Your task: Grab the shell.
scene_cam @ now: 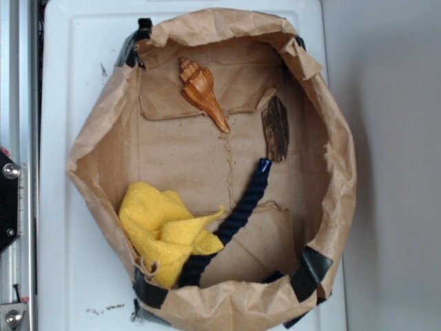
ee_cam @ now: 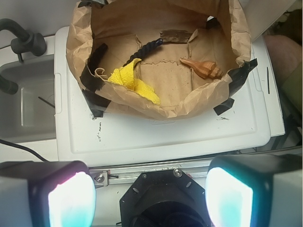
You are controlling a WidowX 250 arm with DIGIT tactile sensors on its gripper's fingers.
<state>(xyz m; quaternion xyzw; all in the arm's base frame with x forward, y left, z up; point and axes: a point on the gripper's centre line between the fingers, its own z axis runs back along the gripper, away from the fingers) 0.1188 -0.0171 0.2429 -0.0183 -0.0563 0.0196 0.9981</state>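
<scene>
Brown paper lines everything I have to work in: a crumpled bag [scene_cam: 103,117] taped open on a white lid [scene_cam: 62,227], and I take that bag as my landmark. Going left to right across its floor in the exterior view, a yellow cloth [scene_cam: 162,231] is bunched in the lower-left corner, a dark blue rope [scene_cam: 241,210] runs up from the bottom edge toward the bag's middle, the shell [scene_cam: 202,92] lies near the upper wall, and a flat bark piece [scene_cam: 275,128] sits toward the right wall, apart from the shell.

The shell rests alone on the paper, touching nothing else. Its long axis runs diagonally, knobby whorl toward the bag's upper-left, pointed tail toward the bag's centre.

My gripper [ee_cam: 150,198] is outside the bag altogether, held back over the near edge of the lid, with its two fingers [ee_cam: 71,201] spread wide and nothing between them. From my wrist view the shell [ee_cam: 203,67] lies ahead and to the right, just behind the bag's near wall. I judge I must go forward, over that wall, and turn my fingers across the shell's axis.
</scene>
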